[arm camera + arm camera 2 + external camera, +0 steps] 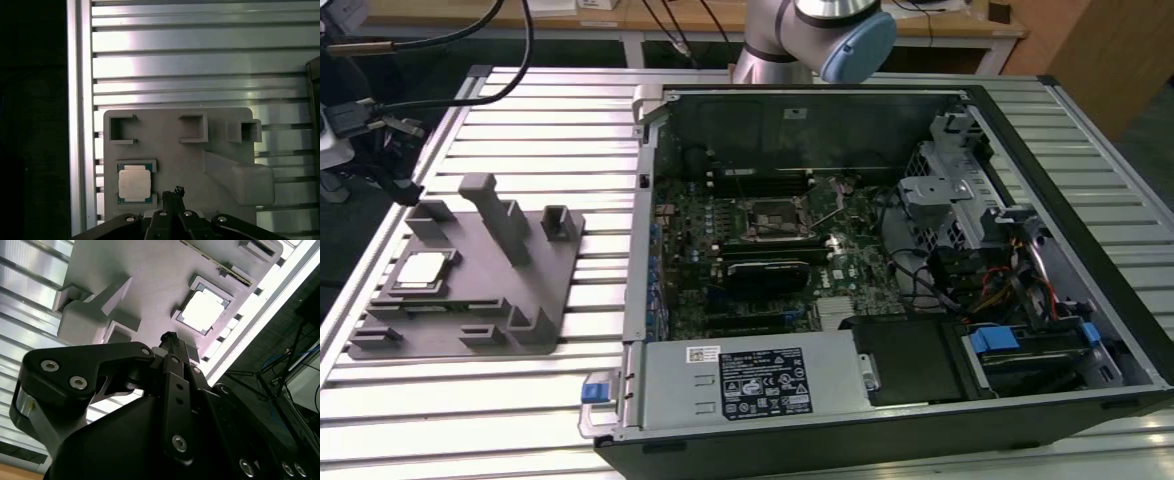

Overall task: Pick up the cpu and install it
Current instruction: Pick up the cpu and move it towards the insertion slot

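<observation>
Item: cpu (424, 270) (202, 310) (134, 183), silver-topped, flat in a square recess of the grey fixture tray (480, 300) on the slatted metal counter (480, 400), well apart from the open computer case (854, 445).

Hand (173, 192) (169, 337): fingertips pressed together, holding nothing, above the tray near the cpu.

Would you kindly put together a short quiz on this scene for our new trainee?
1. True or false: the cpu is already seated in the motherboard socket.
2. The cpu lies in: A) the computer case, B) the grey fixture tray, C) the bare table slats.
3. In the first wrist view, is the gripper holding anything?
Key: 1 false; 2 B; 3 no, it is shut on nothing, close to the cpu.
</observation>
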Controlling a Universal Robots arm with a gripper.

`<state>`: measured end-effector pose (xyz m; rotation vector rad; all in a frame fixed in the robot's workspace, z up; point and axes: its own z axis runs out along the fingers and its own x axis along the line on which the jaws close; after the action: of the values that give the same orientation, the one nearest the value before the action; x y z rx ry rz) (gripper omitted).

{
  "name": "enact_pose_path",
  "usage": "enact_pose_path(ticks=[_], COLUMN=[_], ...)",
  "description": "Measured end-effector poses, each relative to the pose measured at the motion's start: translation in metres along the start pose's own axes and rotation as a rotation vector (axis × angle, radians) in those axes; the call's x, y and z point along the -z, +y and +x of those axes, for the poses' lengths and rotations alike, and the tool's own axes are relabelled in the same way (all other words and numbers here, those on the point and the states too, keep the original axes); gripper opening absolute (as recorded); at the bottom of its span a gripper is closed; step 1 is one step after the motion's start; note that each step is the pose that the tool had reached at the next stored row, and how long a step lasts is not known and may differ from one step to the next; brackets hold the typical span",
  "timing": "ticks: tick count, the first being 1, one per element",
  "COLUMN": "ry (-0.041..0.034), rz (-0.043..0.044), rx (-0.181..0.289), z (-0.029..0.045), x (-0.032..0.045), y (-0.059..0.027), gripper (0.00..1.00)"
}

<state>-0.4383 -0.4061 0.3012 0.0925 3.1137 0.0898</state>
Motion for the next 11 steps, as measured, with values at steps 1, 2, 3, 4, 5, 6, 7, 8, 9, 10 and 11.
enact_pose_path(ticks=[1,2,3,4,5,6,7,8,9,10,11], ry=[0.0000,0.0000,0.0000,0.0000,0.0000,0.0000,0.0000,0.0000,-0.0001,-0.0002,0.0000], rz=[-0.0001,-0.0001,-0.0001,-0.0002,-0.0002,-0.0002,-0.0002,-0.0002,-0.0003,-0.0003,-0.0001], rx=[0.000,0.000,0.000,0.000,0.000,0.000,0.000,0.000,0.000,0.000,0.000], z=[0.0007,0.0016,0.0024,0.0032,0.0040,0.0048,0.0056,0.0065,0.0072,0.0078,0.0087], x=[-0.0009,-0.0018,-0.0028,-0.0037,-0.0045,-0.0055,-0.0064,-0.0073,-0.0084,-0.0094,-0.0103], y=[-0.0003,-0.0006,-0.0008,-0.0011,-0.0013,-0.0016,-0.0018,-0.0020,-0.0023,-0.0026,-0.0028], gripper=[0.11,0.11,0.11,0.11,0.11,0.11,0.11,0.11,0.11,0.11,0.11])
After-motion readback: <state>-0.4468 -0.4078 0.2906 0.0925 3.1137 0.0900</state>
